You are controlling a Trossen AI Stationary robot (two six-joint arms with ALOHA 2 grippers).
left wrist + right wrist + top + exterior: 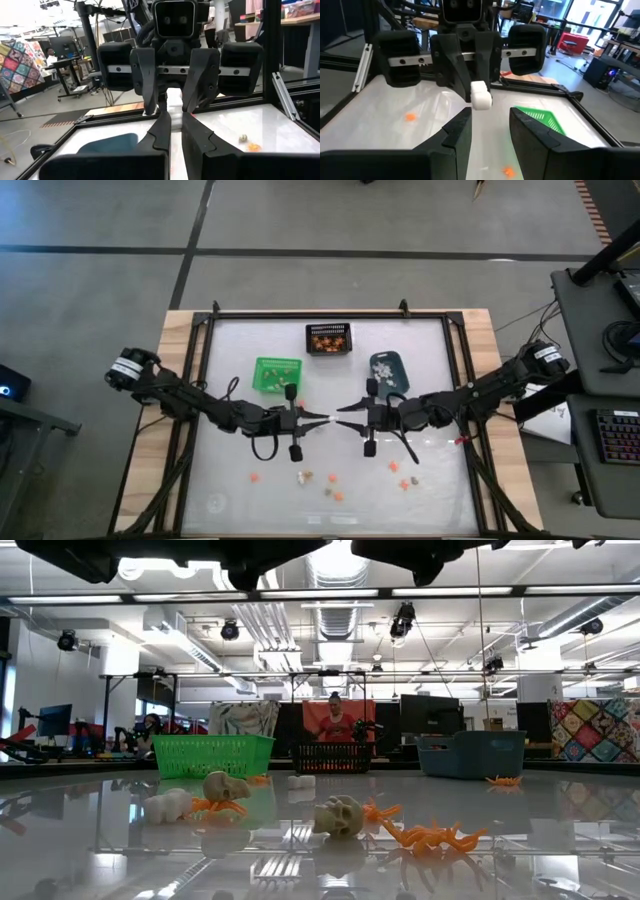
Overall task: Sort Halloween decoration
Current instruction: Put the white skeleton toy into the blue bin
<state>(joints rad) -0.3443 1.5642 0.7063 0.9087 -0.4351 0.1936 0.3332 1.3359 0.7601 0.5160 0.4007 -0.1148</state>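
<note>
Above the table's middle, my left gripper [322, 418] and my right gripper [343, 416] point level at each other, tips almost meeting. The left one is shut on a small white trinket [481, 95]. The right one [487, 120] is open, and its fingers stand just short of the trinket without touching it. Loose Halloween decoration lies on the near part of the table: orange pieces [332, 477], tan skulls [338, 815], an orange spider [430, 836] and a white piece [168, 804]. My left gripper pinches the white trinket's end [479, 88] between the free ends of its two fingers [162, 125]. The fingers come level from the table's left. The trinket sticks out beyond the fingertips, lifted clear of the table.
Three bins stand at the far side: a green basket [277, 373], a black mesh bin [328, 338] holding orange pieces, and a blue-grey bin [387, 368] holding white ones. A dark frame [300, 313] edges the table. People sit in the room beyond.
</note>
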